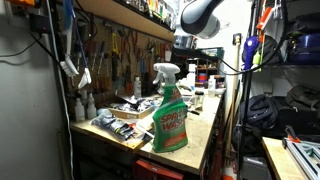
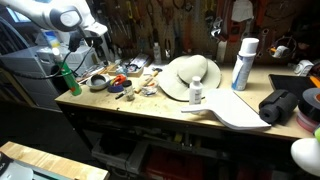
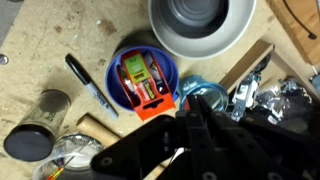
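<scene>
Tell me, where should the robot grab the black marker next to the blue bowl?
Probably the middle of the black marker, coming straight down from above with the jaws across its thin barrel. It lies flat and slanted on the table, so only its long sides are free. The blue bowl sits close beside it.

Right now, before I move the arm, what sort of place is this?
Most likely a garage or home workshop: hand tools hang on the wall behind a cluttered wooden workbench, with a green spray bottle and a blue bowl holding a red object on it.
</scene>
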Action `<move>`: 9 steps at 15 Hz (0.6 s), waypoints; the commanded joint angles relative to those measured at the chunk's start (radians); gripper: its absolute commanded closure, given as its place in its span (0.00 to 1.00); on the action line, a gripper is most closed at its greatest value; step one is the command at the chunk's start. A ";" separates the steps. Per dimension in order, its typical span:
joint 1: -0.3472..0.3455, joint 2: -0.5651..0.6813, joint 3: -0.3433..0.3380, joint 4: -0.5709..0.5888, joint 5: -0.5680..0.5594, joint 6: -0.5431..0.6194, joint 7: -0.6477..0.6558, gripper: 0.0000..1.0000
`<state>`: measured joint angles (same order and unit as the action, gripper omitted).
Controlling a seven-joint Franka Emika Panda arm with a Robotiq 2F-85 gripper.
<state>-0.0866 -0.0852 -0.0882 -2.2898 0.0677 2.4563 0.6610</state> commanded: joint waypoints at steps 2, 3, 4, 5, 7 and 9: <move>-0.048 -0.084 -0.014 -0.048 0.013 0.005 0.033 0.92; -0.045 -0.085 -0.009 -0.054 0.018 -0.013 0.007 0.67; -0.026 -0.080 -0.007 -0.061 0.079 -0.042 -0.052 0.67; -0.012 -0.073 -0.002 -0.071 0.120 -0.055 -0.083 0.63; 0.010 -0.041 0.021 -0.093 0.152 -0.077 -0.130 0.48; 0.025 -0.003 0.049 -0.114 0.124 -0.061 -0.156 0.32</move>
<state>-0.0844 -0.1240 -0.0667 -2.3651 0.1849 2.3891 0.5596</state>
